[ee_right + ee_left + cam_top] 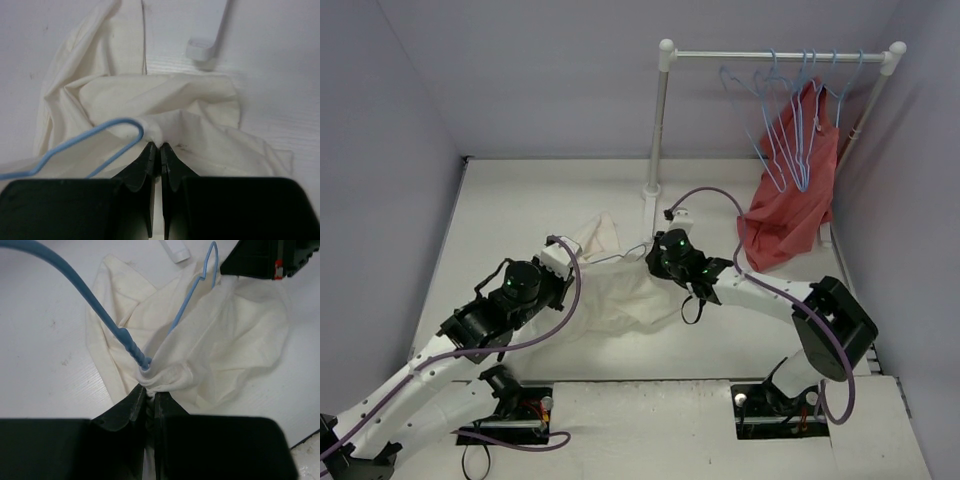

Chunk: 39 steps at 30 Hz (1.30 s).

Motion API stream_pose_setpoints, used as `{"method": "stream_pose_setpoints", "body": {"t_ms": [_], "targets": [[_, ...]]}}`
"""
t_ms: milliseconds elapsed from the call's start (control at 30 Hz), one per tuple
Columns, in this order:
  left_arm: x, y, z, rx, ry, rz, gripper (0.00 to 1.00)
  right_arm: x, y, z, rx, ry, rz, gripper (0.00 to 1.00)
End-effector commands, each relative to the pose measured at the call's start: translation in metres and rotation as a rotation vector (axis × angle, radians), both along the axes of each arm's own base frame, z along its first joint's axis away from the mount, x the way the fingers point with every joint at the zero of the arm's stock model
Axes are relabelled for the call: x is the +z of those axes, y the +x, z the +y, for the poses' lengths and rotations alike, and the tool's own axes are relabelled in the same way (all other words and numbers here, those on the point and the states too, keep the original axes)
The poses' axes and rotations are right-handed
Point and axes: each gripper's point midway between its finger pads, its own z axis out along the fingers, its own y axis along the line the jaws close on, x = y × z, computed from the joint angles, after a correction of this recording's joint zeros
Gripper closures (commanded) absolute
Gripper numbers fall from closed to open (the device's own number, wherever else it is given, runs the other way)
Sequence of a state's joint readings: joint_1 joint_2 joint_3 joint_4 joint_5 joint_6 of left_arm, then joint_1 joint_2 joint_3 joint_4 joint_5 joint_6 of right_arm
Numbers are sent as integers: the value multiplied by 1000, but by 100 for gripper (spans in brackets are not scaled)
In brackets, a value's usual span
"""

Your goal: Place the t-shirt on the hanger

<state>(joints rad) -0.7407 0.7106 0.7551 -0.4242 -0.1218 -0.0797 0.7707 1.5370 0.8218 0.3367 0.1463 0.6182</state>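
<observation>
The cream t-shirt (615,295) lies bunched on the table between my two grippers. My left gripper (560,265) is shut on a gathered fold of the shirt (200,340), right where the light-blue wire hanger (100,305) enters the cloth; its hook end runs up to the left and one shoulder bend pokes out at the top. My right gripper (668,262) is shut on another fold of the shirt (165,100), beside a rounded corner of the hanger (107,131) that lies on the cloth. Most of the hanger is hidden inside the shirt.
A white rack (660,120) stands at the back right, with several more blue hangers (790,110) and a red-coral garment (790,200) on it. Its white foot shows in the left wrist view (175,251) and in the right wrist view (202,49). Grey walls close in both sides.
</observation>
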Motion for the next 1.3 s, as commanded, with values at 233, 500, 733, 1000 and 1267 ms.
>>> {"method": "stream_pose_setpoints", "body": {"t_ms": [233,500,733,1000,1267], "targets": [[14,-10,-33,-199,-17,-20,100,74,19,-43,-20,-13,-205,100],[48,7,-45,-177,-72,-99,100,114,4,-23,120,-12,-277,100],[97,24,-73,-241,-135,-198,100,166,-10,10,258,-14,-363,100],[137,10,-90,-385,-174,-256,100,217,-14,14,376,-99,-479,100],[136,5,-63,-341,-111,-305,100,219,-20,-16,406,-254,-526,100]]}}
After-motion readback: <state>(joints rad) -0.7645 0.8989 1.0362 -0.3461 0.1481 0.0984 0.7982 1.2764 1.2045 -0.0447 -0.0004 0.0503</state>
